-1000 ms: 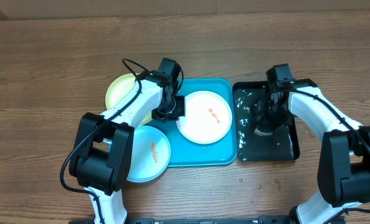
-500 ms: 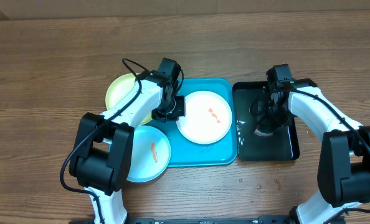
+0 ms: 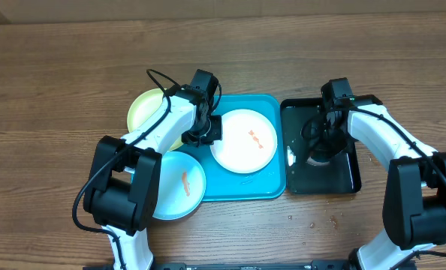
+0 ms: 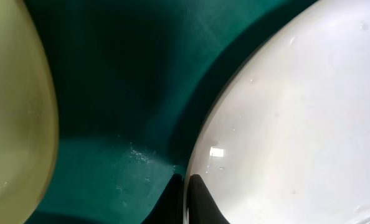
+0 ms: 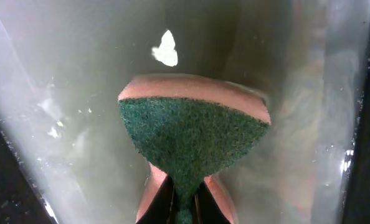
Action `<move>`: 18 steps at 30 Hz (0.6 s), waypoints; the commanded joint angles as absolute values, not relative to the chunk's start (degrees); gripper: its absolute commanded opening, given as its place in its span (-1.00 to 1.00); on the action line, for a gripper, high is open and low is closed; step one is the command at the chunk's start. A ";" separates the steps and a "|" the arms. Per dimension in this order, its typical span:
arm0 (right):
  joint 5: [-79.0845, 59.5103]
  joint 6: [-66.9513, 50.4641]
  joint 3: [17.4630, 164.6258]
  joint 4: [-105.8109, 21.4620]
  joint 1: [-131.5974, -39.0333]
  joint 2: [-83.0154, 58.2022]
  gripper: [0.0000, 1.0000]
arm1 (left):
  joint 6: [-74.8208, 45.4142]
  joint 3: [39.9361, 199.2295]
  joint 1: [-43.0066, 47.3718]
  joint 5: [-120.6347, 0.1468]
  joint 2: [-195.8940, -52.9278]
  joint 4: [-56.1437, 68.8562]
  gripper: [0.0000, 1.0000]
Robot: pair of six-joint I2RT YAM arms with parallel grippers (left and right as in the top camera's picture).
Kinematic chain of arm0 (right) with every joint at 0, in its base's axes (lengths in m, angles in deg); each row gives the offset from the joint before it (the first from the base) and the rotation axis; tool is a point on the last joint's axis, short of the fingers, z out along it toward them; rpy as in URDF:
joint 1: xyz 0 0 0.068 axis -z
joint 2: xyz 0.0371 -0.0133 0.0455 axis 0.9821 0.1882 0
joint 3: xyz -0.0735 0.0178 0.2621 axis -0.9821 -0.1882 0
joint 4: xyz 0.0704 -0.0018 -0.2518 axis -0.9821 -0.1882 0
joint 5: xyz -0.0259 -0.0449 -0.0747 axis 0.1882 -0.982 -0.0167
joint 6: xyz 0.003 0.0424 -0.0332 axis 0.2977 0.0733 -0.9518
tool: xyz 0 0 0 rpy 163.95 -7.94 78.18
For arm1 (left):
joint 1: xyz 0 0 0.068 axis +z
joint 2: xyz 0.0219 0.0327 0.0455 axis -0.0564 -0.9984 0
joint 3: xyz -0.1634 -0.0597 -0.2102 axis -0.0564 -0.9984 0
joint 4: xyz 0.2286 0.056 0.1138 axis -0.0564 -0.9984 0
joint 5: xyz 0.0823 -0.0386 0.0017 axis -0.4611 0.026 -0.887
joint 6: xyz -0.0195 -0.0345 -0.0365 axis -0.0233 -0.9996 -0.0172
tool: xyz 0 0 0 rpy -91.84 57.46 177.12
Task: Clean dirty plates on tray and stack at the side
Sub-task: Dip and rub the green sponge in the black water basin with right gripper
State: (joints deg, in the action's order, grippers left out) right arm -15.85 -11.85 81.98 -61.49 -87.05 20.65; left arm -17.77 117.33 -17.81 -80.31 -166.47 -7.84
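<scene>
The white plate (image 3: 244, 141) with an orange-red smear lies on the turquoise tray (image 3: 219, 187). My left gripper (image 3: 202, 135) is shut on its left rim; the left wrist view shows the fingers (image 4: 186, 194) pinching the white rim (image 4: 284, 137) over the tray floor (image 4: 123, 93). The yellow-green plate (image 3: 146, 109) lies at the tray's upper left and shows in the left wrist view (image 4: 14, 118). The light blue plate (image 3: 179, 184) overlaps the tray's lower left corner. My right gripper (image 3: 322, 146) is shut on a green and pink sponge (image 5: 194, 134) inside the black tray.
The glossy black tray (image 3: 320, 180) holding water stands right of the turquoise tray. Water droplets lie on the wooden table (image 3: 320, 221) in front of it. A cardboard edge runs along the back.
The white plate has shifted slightly to the left with my left gripper. The right gripper with the sponge has stayed in the black tray, its water rippling.
</scene>
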 commanded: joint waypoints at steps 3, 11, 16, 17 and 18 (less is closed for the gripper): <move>-10.63 -13.73 83.56 -61.83 -86.90 20.30 -0.92 | -18.10 118.29 -18.22 -84.05 -167.02 -8.45 -0.92; -10.24 -14.74 83.51 -62.77 -86.90 20.30 -0.92 | -17.23 118.29 -18.22 -84.07 -167.02 -8.54 -0.92; -10.45 -16.68 83.51 -62.40 -86.92 20.30 -0.92 | -17.23 118.29 -18.22 -84.05 -167.02 -8.52 -0.92; -10.87 -16.68 83.51 -61.92 -86.92 20.30 -0.92 | -17.23 118.29 -18.22 -84.05 -167.02 -8.54 -0.91; -10.87 -16.68 83.51 -61.70 -86.92 20.30 -0.92 | -17.21 118.29 -18.22 -84.05 -167.02 -8.54 -0.92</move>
